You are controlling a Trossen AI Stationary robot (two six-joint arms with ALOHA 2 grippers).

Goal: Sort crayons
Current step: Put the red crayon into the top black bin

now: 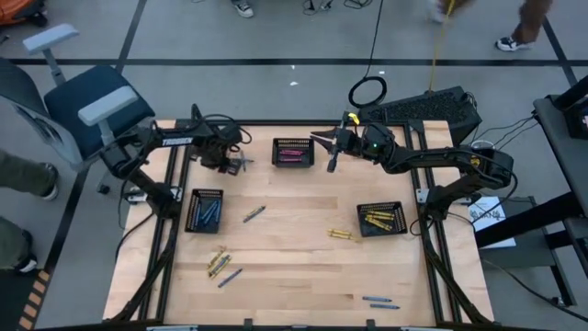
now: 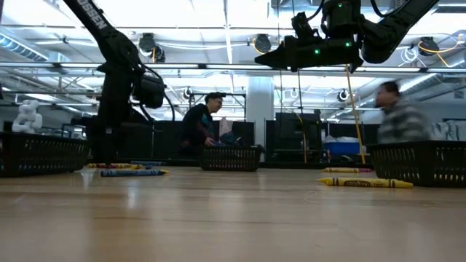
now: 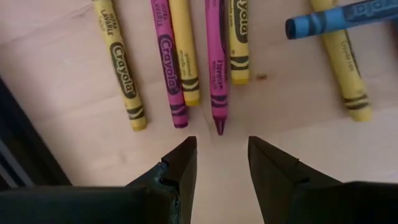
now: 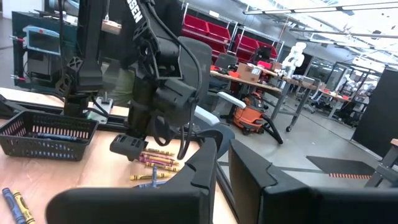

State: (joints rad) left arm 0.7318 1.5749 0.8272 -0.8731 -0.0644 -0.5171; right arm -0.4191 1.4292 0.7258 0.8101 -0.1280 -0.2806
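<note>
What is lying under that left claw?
Under the open left gripper: yellow crayons, pink crayons and a blue crayon on the wooden table. The gripper's body hides anything nearer.

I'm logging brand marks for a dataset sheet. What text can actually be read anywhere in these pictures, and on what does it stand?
"Crayola": yellow crayon in the left wrist view.
"Crayola": pink crayon beside it.
"Crayola", partly cut off: blue crayon.
Small print on the middle pink crayon: too blurred to read.
White letters on the left arm, right wrist view: cut off, unreadable as a word.
</note>
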